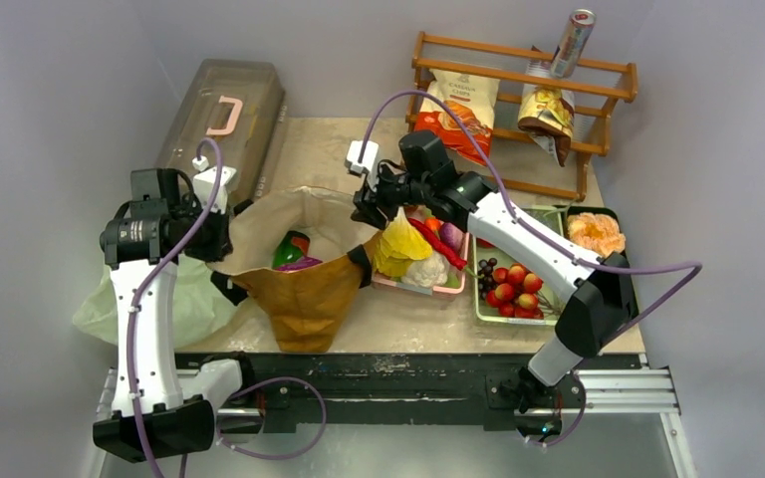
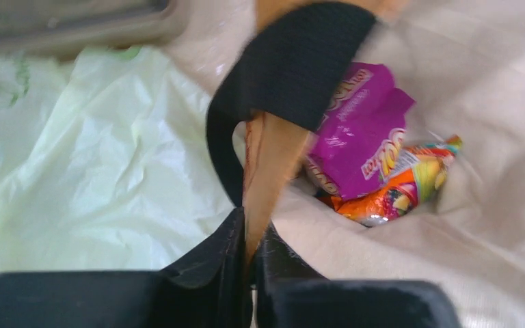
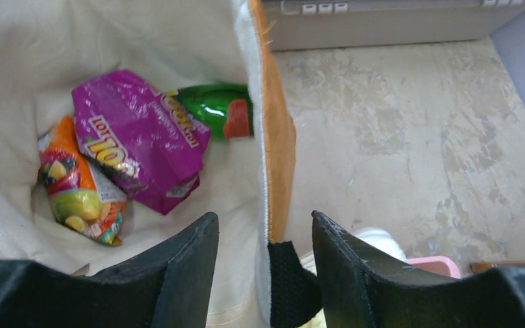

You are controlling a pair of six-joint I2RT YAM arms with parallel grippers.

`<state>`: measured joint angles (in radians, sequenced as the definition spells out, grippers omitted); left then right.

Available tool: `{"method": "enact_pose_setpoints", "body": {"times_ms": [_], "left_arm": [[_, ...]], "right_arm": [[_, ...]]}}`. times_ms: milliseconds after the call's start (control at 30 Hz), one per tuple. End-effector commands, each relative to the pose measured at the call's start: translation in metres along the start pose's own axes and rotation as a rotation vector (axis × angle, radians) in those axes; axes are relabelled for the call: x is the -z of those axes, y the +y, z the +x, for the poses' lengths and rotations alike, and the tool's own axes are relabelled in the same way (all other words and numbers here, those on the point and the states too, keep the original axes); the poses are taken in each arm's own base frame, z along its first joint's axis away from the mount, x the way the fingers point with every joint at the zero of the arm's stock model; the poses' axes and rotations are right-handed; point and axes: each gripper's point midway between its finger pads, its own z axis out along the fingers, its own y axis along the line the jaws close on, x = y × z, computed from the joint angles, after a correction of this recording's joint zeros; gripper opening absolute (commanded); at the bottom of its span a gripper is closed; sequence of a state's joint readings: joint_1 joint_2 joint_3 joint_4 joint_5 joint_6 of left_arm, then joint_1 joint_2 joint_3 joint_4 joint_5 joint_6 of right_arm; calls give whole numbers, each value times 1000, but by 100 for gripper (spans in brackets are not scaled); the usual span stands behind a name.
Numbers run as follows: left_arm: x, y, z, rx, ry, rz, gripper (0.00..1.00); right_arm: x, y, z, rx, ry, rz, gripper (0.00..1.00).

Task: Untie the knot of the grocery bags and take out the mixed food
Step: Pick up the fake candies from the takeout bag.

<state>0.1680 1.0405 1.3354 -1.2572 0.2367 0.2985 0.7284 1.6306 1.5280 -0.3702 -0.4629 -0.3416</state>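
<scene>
1. Mustard-brown tote (image 1: 304,289), cream-lined, standing open mid-table; black strap (image 2: 294,68) arched over its rim.
2. On the tote's floor: purple packet (image 3: 137,137), orange packet (image 3: 78,195), green bottle (image 3: 215,109).
3. Pale-green plastic bag (image 1: 159,299), crumpled, lying left of the tote and touching it.
4. Left gripper (image 2: 249,256): fingers pinched together on the tote's left rim.
5. Right gripper (image 3: 266,236): fingers apart, straddling the tote's right rim, not clamped.
6. Pink tray (image 1: 453,289), just right of the tote: cabbage (image 1: 403,244), chilli (image 1: 438,239).
7. Green tray (image 1: 480,299), further right: red fruits (image 1: 513,284), grapes (image 1: 486,267).
</scene>
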Motion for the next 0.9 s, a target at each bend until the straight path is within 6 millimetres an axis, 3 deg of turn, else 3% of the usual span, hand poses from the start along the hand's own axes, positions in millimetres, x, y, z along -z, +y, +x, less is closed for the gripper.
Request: {"method": "enact_pose_setpoints", "body": {"times_ms": [0, 133, 233, 300, 400, 567, 733, 867], "left_arm": [[23, -46, -50, 50, -209, 247, 0], [64, -50, -118, -12, -440, 284, 0], [79, -62, -134, -90, -478, 363, 0], [81, -79, -121, -186, -477, 459, 0], [66, -99, -83, -321, -427, 530, 0], [37, -110, -37, -301, -345, 575, 0], [39, -128, 8, -386, -278, 676, 0], [39, -139, 44, -437, -170, 736, 0]], "right_arm": [[17, 25, -11, 142, -47, -83, 53], [13, 32, -5, 150, -51, -111, 56], [4, 33, -5, 147, -61, -130, 57], [-4, 34, -7, 140, -69, -137, 58], [-15, 38, -14, 130, -87, -151, 59], [-26, 62, -12, 141, -89, -199, 60], [-26, 58, -5, 133, -81, -135, 63], [-13, 53, -16, 142, -125, -81, 67]]}}
